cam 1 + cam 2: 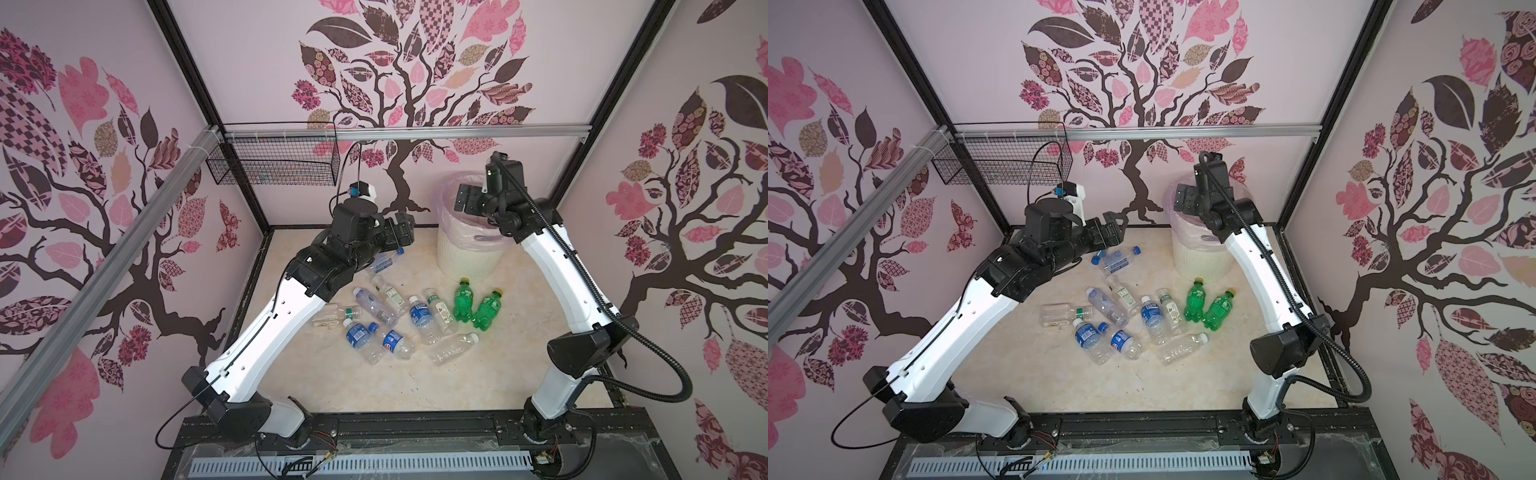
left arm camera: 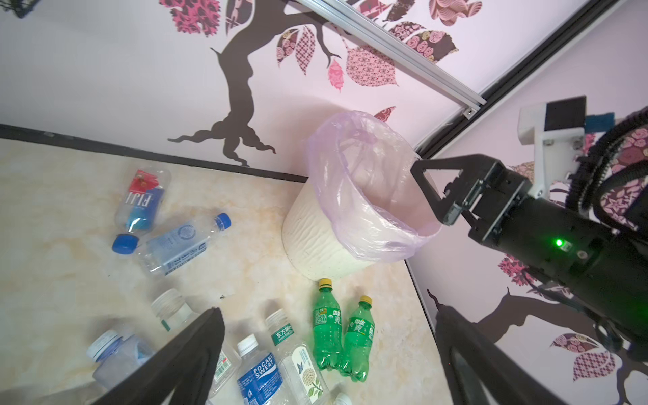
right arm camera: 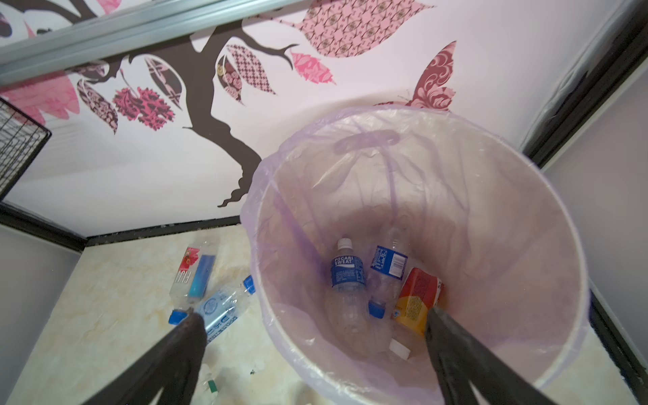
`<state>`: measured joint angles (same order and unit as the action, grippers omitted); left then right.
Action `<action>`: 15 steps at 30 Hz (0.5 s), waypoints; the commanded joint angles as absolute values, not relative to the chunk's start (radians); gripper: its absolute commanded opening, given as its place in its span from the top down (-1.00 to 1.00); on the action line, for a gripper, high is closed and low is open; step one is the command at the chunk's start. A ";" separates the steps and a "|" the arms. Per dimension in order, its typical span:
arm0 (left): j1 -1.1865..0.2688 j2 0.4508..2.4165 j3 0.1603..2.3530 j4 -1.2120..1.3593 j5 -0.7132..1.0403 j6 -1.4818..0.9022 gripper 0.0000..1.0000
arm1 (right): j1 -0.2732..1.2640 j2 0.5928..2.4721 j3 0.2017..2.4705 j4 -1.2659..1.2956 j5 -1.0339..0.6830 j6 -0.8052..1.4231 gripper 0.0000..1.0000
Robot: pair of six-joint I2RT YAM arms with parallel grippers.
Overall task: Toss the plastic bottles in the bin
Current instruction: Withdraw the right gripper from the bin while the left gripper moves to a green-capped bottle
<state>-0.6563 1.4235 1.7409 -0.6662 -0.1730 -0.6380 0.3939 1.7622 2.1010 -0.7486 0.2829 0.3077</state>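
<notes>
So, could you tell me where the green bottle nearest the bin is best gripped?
Likely the labelled middle of that green bottle, from straight above, across its width. It lies flat, cap toward the bin; its base crowds the second green bottle, while nearer the cap they splay apart.

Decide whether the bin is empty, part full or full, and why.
Part full: in the right wrist view the bin holds a few bottles, one with a red-yellow label, at the bottom, space above empty.
</notes>
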 commanded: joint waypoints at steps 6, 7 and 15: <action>-0.551 1.340 1.621 -0.695 -0.224 -0.688 -0.94 | 0.528 1.712 2.038 -0.715 0.306 0.313 -0.99; -0.549 1.340 1.621 -0.718 -0.242 -0.686 -0.94 | 0.545 1.714 2.036 -0.715 0.310 0.312 -0.99; -0.514 1.253 1.478 -0.699 -0.254 -0.747 -0.94 | 0.673 1.759 2.053 -0.721 0.337 0.304 -0.99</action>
